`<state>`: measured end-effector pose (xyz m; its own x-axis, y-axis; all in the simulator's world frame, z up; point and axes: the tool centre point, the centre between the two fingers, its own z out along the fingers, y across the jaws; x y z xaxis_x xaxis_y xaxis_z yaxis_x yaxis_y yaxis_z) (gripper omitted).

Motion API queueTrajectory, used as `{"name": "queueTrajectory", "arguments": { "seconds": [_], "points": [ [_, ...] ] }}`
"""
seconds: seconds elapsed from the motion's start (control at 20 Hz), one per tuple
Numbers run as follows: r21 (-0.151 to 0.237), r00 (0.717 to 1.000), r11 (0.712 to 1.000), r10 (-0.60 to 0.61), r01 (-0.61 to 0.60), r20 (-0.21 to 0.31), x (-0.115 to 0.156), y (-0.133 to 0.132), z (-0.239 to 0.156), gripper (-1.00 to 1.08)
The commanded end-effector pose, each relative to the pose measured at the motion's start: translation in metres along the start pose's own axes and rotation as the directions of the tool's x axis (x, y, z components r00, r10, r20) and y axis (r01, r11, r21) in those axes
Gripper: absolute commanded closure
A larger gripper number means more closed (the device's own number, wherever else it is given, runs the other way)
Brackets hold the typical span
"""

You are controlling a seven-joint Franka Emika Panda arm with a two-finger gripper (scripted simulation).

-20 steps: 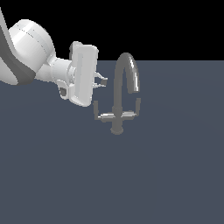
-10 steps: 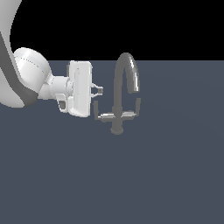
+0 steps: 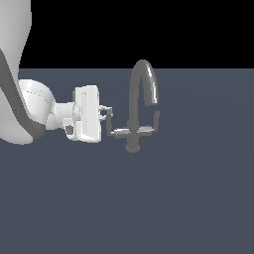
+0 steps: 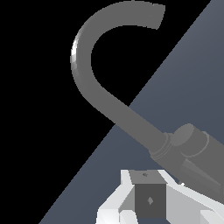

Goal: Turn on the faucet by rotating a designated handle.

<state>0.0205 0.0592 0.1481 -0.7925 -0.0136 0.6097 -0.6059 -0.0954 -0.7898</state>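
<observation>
The faucet [image 3: 133, 130] is smooth grey metal with a straight stem, a round base and a tall arched gooseneck spout. It stands upright on the flat, matte slate-blue surface [image 3: 188, 198]. Two short horizontal arms leave the stem, each ending in a thin upright tab. The handle [image 3: 115, 130] is the arm on the exterior view's left, opposite the spout's downturned tip. The white, blocky pincer [image 3: 107, 115] reaches in horizontally from the exterior view's left. Its dark fingertips [image 3: 109, 113] lie at the handle's upright tab, level with its upper end; contact cannot be confirmed. Whether the pincer is spread or pressed together cannot be told. In the wrist view, the spout [image 4: 94, 83] curves just beyond the finger [image 4: 149, 200].
</observation>
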Motion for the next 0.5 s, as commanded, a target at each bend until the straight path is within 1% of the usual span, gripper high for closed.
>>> {"name": "queueTrajectory", "arguments": {
  "seconds": [0.0, 0.25, 0.45],
  "points": [
    [0.03, 0.999, 0.998, -0.048, 0.048, 0.002, -0.0056, 0.0033, -0.0034, 1.08],
    [0.07, 0.994, 0.992, -0.11, 0.11, 0.0, -0.0128, 0.0082, -0.0081, 1.08],
    [0.085, 0.991, 0.988, -0.133, 0.133, -0.001, -0.0155, 0.0102, -0.0099, 1.08]
  ]
}}
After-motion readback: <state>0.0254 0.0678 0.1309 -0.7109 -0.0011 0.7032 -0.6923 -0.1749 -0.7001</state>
